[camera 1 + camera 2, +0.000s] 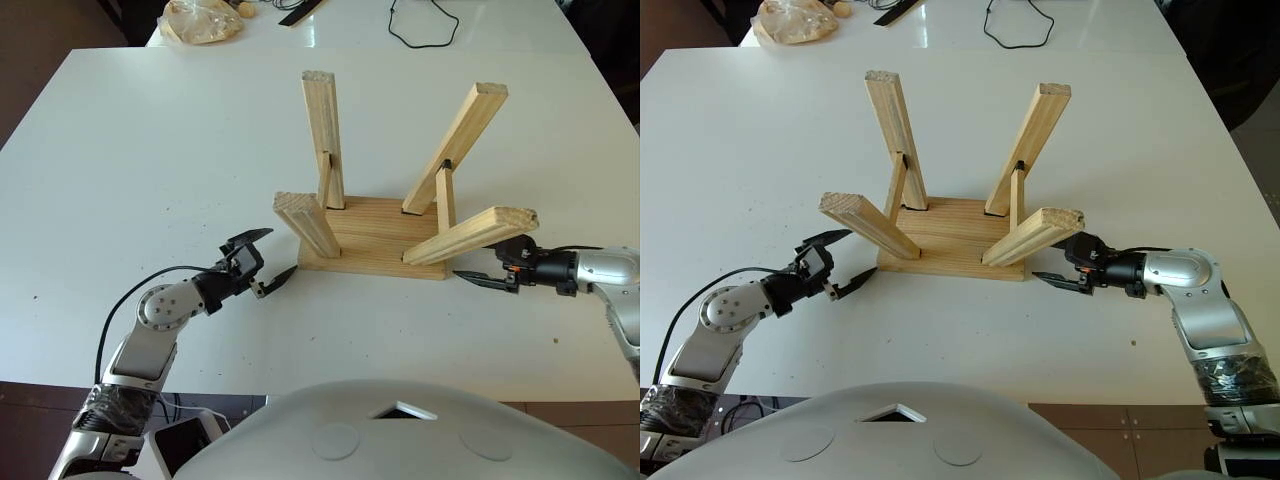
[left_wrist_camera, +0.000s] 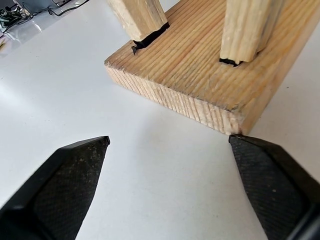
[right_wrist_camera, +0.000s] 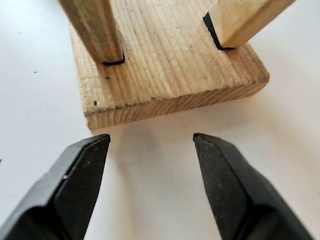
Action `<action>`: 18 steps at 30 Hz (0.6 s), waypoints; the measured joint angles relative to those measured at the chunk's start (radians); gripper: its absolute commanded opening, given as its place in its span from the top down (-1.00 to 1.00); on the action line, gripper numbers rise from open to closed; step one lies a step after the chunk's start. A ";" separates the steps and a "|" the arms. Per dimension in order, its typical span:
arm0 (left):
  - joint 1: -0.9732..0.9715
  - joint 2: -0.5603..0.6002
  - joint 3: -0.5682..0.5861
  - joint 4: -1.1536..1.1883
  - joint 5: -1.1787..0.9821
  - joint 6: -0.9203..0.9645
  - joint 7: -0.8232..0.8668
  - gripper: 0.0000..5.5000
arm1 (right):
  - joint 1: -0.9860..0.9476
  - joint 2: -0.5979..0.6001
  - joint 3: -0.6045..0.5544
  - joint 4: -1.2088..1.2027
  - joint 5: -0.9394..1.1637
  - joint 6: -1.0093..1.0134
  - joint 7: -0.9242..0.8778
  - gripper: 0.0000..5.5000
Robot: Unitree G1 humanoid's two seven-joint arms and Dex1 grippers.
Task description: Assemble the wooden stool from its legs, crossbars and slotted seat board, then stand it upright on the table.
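evidently the joining looks finished: the flat, pale wooden seat board (image 1: pixel 375 240) lies face down near the middle of the white table (image 1: pixel 150 150), with four splayed square wooden legs (image 1: pixel 322 135) standing up out of its slots and two thin wooden crossbars (image 1: pixel 445 195) each joining a near leg to a far one. the left gripper (image 2: pixel 169 140) rests low on the table just beside the board's near left corner, fingers spread wide and empty, one tip almost at the corner. the right gripper (image 3: pixel 150 137) sits just off the near right end, under the overhanging leg, likewise spread and holding nothing. what seems left is turning the stool upright. that calls for both grippers to close on opposite sides, lift together and flip it, keeping the legs seated.
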 measured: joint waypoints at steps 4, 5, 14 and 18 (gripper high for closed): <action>0.001 -0.010 -0.022 -0.002 0.002 -0.004 0.001 -0.19 | -0.020 0.010 0.025 0.027 -0.039 -0.027 -0.032 -0.12; 0.001 -0.010 -0.025 -0.002 0.003 -0.005 0.001 -0.14 | -0.020 0.012 0.029 0.029 -0.047 -0.030 -0.035 -0.12; 0.005 -0.010 -0.044 -0.005 0.015 -0.009 -0.002 0.23 | -0.014 0.017 0.044 0.026 -0.056 -0.045 -0.056 -0.12; -0.002 -0.010 -0.044 -0.002 0.019 -0.005 0.002 0.23 | -0.012 0.020 0.047 0.023 -0.058 -0.045 -0.065 -0.12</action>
